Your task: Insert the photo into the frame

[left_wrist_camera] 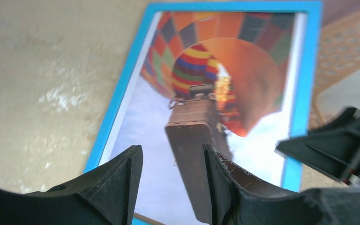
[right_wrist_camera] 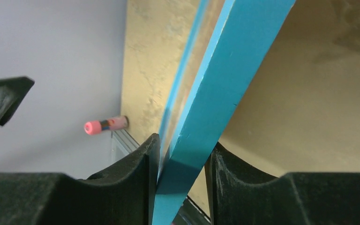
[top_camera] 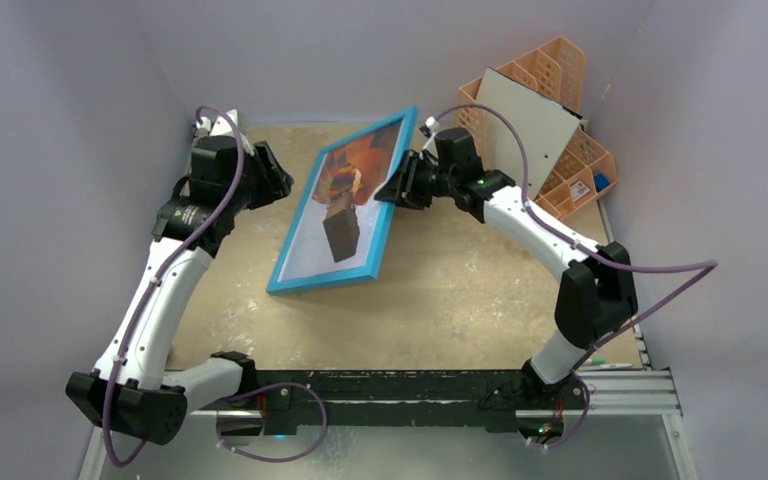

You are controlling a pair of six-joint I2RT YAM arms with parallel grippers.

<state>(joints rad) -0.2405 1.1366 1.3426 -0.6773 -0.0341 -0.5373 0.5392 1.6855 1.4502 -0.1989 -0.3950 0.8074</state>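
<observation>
The frame (top_camera: 320, 281), photo (top_camera: 338, 235) inside, is clenched edgewise by the right gripper (right_wrist_camera: 183, 143); the left gripper (left_wrist_camera: 171, 150) is seen released beside it.

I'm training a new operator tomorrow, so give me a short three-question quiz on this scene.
1. True or false: the photo already shows inside the frame.
2. Which gripper has the frame's blue rim between its fingers?
3. The orange organiser stands at the: A) near left corner B) far right corner C) centre.
Key: 1 true; 2 the right gripper; 3 B.
</observation>
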